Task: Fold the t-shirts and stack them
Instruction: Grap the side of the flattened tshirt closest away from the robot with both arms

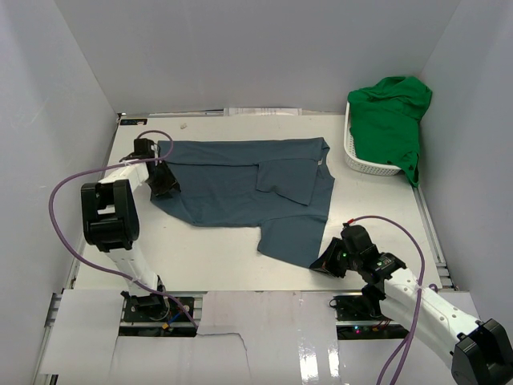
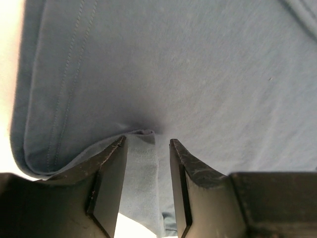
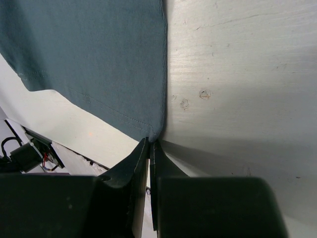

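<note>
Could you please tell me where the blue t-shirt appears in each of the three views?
Top external: blue t-shirt spread across mid-table.
Left wrist: fills the frame, cloth inside the open left pincer.
Right wrist: upper left, corner nipped in the shut right pincer.
Shared landmark: pale table beside the cloth.

walls (image 1: 264, 48): plain white panels enclosed three sides | table (image 1: 216, 257): was pale, matte, scuffed, with small round marks (image 3: 204, 93) | right edge: metal rail (image 1: 433, 241) ran along it | near edge: glossy white sheet (image 1: 264, 337), possibly torn | light: was even, shadows soft
</note>
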`<state>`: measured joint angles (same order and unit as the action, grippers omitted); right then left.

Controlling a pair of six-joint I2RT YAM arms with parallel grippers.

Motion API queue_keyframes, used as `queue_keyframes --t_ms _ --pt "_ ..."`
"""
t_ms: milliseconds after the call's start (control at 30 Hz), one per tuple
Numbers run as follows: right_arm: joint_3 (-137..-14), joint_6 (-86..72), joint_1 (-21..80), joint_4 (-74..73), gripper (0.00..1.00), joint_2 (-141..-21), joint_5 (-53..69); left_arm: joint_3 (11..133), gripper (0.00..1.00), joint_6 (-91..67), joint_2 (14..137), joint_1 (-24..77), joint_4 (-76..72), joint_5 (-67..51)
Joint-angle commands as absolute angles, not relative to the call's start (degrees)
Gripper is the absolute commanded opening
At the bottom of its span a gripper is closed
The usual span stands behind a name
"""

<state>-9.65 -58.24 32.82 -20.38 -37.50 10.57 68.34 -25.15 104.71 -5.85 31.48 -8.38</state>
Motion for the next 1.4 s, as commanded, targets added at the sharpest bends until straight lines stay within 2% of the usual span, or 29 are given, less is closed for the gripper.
queue_keyframes --t_ms 0,200,300,400,433,633,667,767,1367 --pt "-10.37 -57.22 33.31 -21.09 0.08 -37.71 9.58 70.22 0.50 -25.14 104.59 -5.10 32.17 -6.33" --pt "-10.02 -57.22 33.22 -20.92 0.08 -37.79 9.67 70.58 0.49 -25.14 105.29 -4.22 32.43 -6.24" --pt "-10.11 -57.22 33.22 -20.83 0.08 -37.62 9.75 70.58 0.43 -25.05 105.38 -4.13 32.52 -5.98" --pt "-10.11 -57.04 33.22 -20.83 0.08 -37.62 9.67 70.40 0.32 -25.22 105.03 -4.13 32.61 -5.19" --pt "-10.11 -57.04 33.22 -20.83 0.08 -37.62 9.67 70.31 0.25 -25.22 104.94 -4.04 32.61 -5.19" --pt "-10.55 -56.87 33.22 -21.36 0.08 -37.09 9.49 69.17 0.15 -25.22 104.77 -4.13 32.61 -5.98" --pt "-10.89 -56.78 33.22 -21.53 0.08 -37.09 9.32 69.00 0.09 -25.22 104.68 -4.13 32.43 -6.24" --pt "-11.69 -56.43 33.22 -22.15 0.08 -37.00 9.14 68.29 0.00 -25.05 104.24 -4.13 32.43 -6.59" --pt "-26.19 -50.63 33.22 -31.99 0.08 -38.23 4.22 69.17 0.00 -28.12 91.59 -4.13 37.18 -14.76"
